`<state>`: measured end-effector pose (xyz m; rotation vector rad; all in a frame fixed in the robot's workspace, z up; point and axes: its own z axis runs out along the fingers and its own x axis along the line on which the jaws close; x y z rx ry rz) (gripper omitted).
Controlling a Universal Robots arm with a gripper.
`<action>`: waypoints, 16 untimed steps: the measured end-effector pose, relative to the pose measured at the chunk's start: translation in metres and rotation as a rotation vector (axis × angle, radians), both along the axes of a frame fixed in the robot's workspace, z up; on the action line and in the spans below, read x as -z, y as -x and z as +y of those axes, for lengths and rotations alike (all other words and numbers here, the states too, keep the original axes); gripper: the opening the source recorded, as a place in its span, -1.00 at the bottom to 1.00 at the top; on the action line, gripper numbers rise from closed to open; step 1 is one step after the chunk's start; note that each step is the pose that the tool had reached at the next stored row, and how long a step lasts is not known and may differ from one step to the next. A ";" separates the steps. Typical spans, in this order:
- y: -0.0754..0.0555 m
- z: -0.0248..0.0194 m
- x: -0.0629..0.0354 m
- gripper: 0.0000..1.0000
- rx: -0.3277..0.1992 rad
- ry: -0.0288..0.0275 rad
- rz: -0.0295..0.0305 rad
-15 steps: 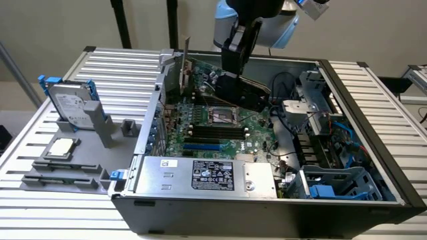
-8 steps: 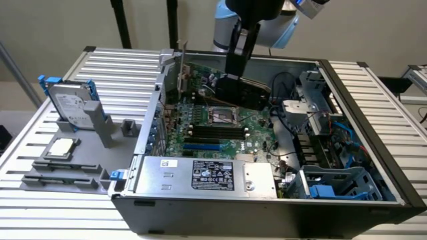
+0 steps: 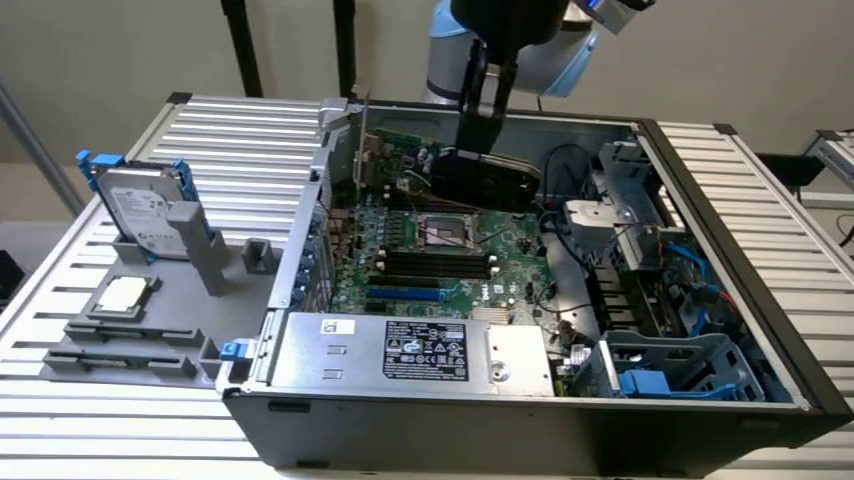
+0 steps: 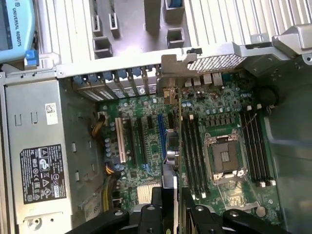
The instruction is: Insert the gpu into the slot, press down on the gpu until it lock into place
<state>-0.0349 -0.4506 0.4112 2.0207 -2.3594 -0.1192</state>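
Note:
The gpu (image 3: pixel 497 180), a flat black card, hangs tilted over the far part of the green motherboard inside the open computer case. My gripper (image 3: pixel 477 140) comes down from above and is shut on the card's upper edge. In the wrist view the gpu (image 4: pixel 175 183) appears edge-on as a thin strip between my gripper (image 4: pixel 175 217) fingers, with its metal bracket end toward the case's rear wall. The long blue slot (image 4: pixel 160 131) runs parallel just beside that strip. In the exterior view the blue slot (image 3: pixel 404 295) lies nearer the power supply, with the card raised above the board and apart from it.
A grey labelled power-supply box (image 3: pixel 400 350) fills the case's near end. The CPU socket (image 3: pixel 447 232) and memory slots sit mid-board. Cables and a blue drive cage (image 3: pixel 667 372) crowd the exterior view's right. A hard drive (image 3: pixel 140 212) stands on a grey fixture outside the case.

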 end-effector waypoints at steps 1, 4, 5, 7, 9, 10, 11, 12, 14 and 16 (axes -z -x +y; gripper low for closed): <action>0.000 0.0000 0.0005 -0.48 -0.015 -0.0018 -0.0022; 0.001 -0.0001 0.0036 -0.48 -0.046 -0.0035 -0.0088; 0.003 -0.0001 0.0054 -0.48 -0.050 -0.0037 -0.0102; 0.008 0.0000 0.0090 -0.48 -0.053 -0.0037 -0.0116; 0.014 0.0000 0.0126 -0.48 -0.055 -0.0036 -0.0133; 0.017 0.0000 0.0144 -0.48 -0.056 -0.0037 -0.0146; 0.019 -0.0001 0.0161 -0.48 -0.058 -0.0036 -0.0164; 0.020 -0.0001 0.0177 -0.48 -0.060 -0.0036 -0.0182; 0.021 -0.0001 0.0209 -0.48 -0.066 -0.0035 -0.0216; 0.022 -0.0001 0.0233 -0.48 -0.073 -0.0034 -0.0283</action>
